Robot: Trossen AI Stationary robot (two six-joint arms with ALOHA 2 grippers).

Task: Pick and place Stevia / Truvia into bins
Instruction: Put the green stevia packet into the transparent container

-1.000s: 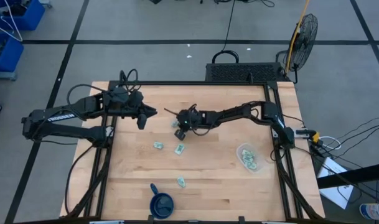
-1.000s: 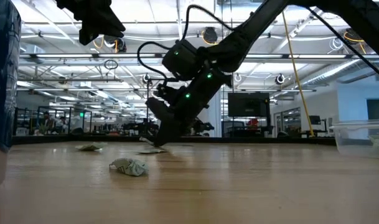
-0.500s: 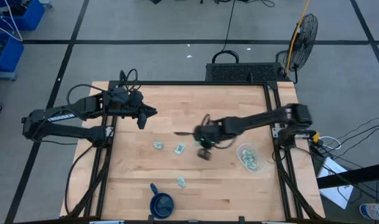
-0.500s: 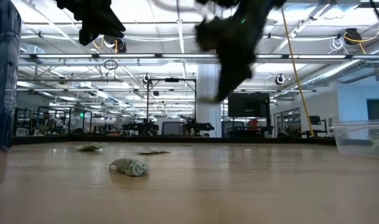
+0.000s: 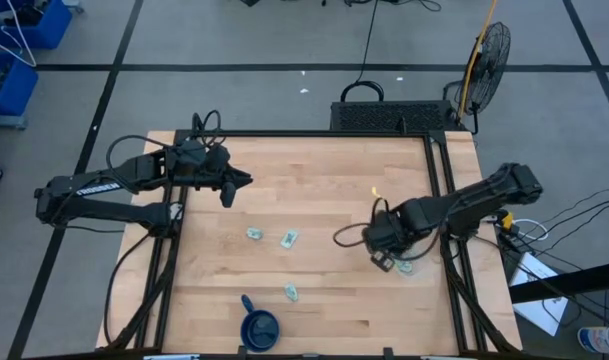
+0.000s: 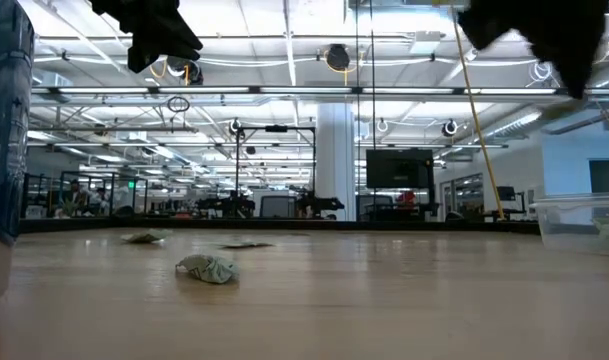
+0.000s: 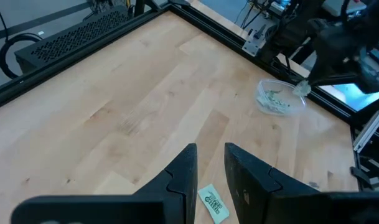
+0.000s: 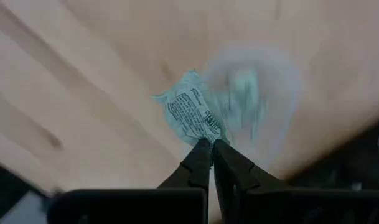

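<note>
In the right wrist view my right gripper (image 8: 210, 144) is shut on a pale green and white sachet (image 8: 190, 115), above the blurred transparent bin (image 8: 254, 87). From above, that gripper (image 5: 384, 262) hovers over the bin (image 5: 405, 262) near the table's right edge. The bin (image 7: 275, 99) holds several sachets. Three more sachets lie flat on the wood (image 5: 254, 234), (image 5: 289, 238), (image 5: 292, 292). My left gripper (image 5: 246, 180) waits high over the far left part, its fingers (image 7: 209, 158) narrowly open and touching nothing. My right gripper pinches the sachet by one corner (image 8: 208, 134) between its two fingertips, coming from above and pointing down. The sachet is lifted clear of the table and sticks out beyond the fingertips, over the bin.
A dark blue mug (image 5: 261, 325) stands at the near edge, left of centre. A black frame (image 5: 329, 135) runs around the tabletop. Bare wood lies between the loose sachets and the bin.
My right gripper has lifted a sachet off the middle of the table. It has carried it up and toward the right and near edges until it hangs over the bin, staying shut on it.
</note>
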